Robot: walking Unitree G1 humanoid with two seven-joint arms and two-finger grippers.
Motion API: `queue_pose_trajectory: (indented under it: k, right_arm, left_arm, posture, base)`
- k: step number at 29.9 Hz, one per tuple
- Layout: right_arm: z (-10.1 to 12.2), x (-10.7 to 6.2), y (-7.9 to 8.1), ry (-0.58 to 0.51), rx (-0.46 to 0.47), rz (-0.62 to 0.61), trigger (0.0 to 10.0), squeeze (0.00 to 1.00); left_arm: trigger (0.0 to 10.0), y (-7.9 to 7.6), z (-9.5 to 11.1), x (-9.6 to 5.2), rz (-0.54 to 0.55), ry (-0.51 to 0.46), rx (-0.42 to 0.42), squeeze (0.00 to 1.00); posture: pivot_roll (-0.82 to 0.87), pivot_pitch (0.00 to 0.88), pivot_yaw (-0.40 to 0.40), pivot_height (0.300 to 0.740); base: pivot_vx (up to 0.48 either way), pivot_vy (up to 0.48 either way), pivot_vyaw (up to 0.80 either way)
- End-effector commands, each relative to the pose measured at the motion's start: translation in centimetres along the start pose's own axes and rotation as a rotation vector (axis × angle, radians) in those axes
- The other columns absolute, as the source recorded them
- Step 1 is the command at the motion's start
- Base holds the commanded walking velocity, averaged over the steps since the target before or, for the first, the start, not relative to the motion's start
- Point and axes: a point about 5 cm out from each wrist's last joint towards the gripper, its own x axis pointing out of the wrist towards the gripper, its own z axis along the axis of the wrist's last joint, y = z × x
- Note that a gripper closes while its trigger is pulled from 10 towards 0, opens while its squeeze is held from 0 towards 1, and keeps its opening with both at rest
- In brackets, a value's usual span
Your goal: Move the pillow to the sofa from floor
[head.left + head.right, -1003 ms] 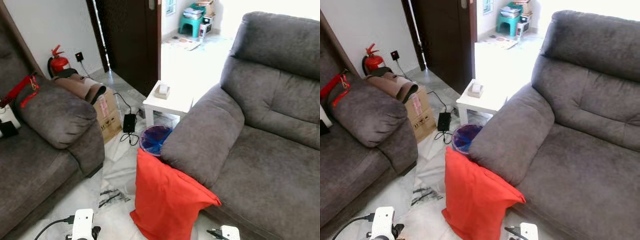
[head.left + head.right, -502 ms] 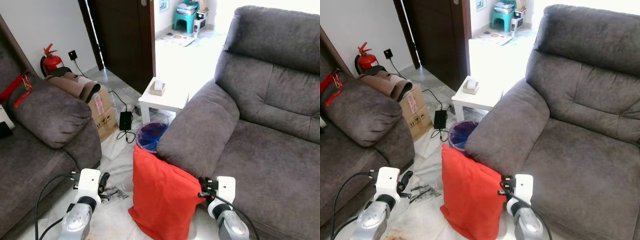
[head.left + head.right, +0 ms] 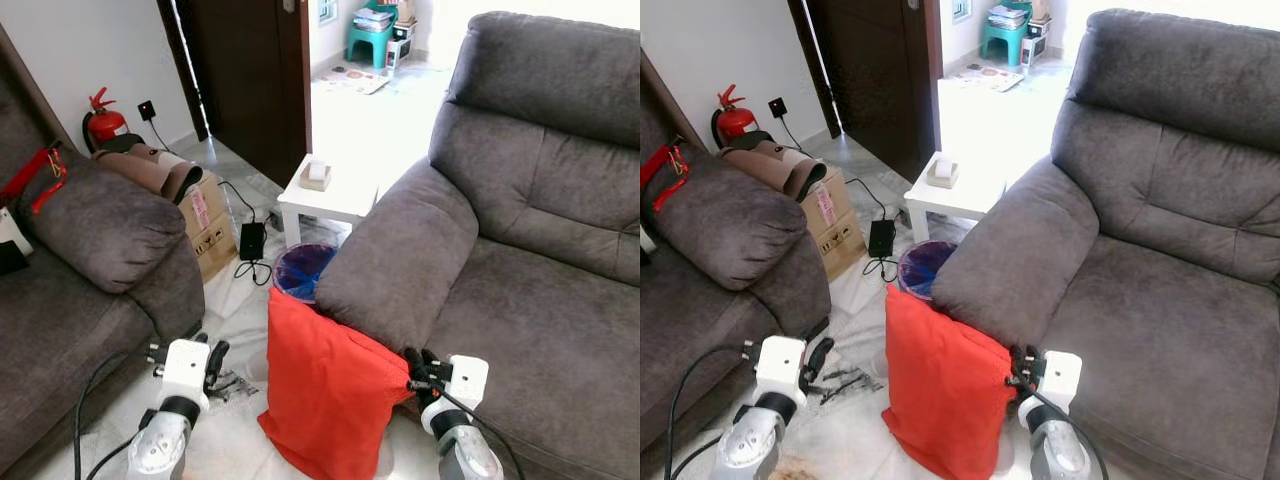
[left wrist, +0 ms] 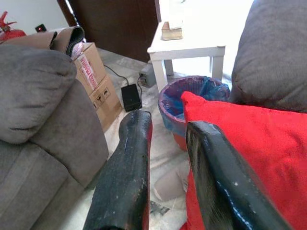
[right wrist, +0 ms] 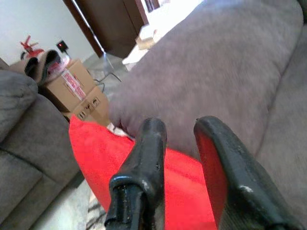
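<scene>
**Flanking the pillow, no grasp yet**

Pillow (image 3: 325, 385) stands on the floor at lower centre, leaning against sofa (image 3: 500, 260) armrest. My left gripper (image 3: 205, 362) and right gripper (image 3: 418, 366) bracket it, fingers slightly parted, holding nothing, set for a two-sided squeeze.

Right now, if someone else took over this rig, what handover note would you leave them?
Left end effector: open, holding nothing, low beside the red pillow's left edge.
Right end effector: open, holding nothing, at the pillow's upper right corner, close to the sofa armrest.
Pillow: upright on the floor, leaning against that armrest, with a blue-lined bin behind it.
Done: both arms brought up on either side of the pillow.
Left: grasp it, lift it, set it on the sofa seat.
</scene>
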Motion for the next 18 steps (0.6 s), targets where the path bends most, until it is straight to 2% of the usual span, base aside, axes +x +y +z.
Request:
queue_pose_trajectory:
  k: [1, 7, 8, 9, 15, 18]
  right_arm:
    - [-0.02, -0.02, -0.03, 0.001, 0.018, -0.001, 10.0, 1.0]
    - [-0.35, -0.26, -0.03, 0.016, 0.011, 0.009, 10.0, 1.0]
    - [-0.39, -0.26, -0.03, 0.019, 0.01, 0.008, 10.0, 0.85]
    - [-0.35, -0.24, -0.03, 0.017, 0.012, 0.008, 10.0, 0.0]
    - [0.15, 0.17, 0.57, -0.007, 0.017, 0.026, 10.0, 0.0]
    - [-0.03, 0.18, 0.5, 0.014, 0.005, 0.027, 10.0, 0.0]
  left_arm:
    - [10.0, 0.18, -0.35, -0.2, -0.004, 0.023, 0.0, 0.0]
    - [10.0, 0.05, -0.33, -0.42, -0.004, 0.028, -0.007, 0.0]
    - [10.0, 0.01, -0.29, -0.44, -0.003, 0.03, -0.012, 0.0]
    - [10.0, -0.02, -0.28, -0.43, -0.002, 0.03, -0.013, 0.0]
    - [10.0, -0.03, -0.15, -0.34, -0.004, 0.026, -0.019, 0.0]
    - [10.0, -0.04, -0.11, -0.29, 0.002, 0.026, -0.023, 0.0]
  posture:
    - [-0.01, 0.113, 0.064, 0.74]
    - [-0.01, 0.113, 0.059, 0.74]
    - [-0.01, 0.119, 0.06, 0.74]
    - [-0.01, 0.124, 0.059, 0.74]
    - [-0.01, 0.146, 0.054, 0.74]
    - [0.0, 0.151, 0.054, 0.74]
  base:
    - [0.0, 0.0, 0.0]
    - [0.0, 0.0, 0.0]
    - [0.0, 0.0, 0.0]
    - [0.0, 0.0, 0.0]
    - [0.0, 0.0, 0.0]
    - [0.0, 0.0, 0.0]
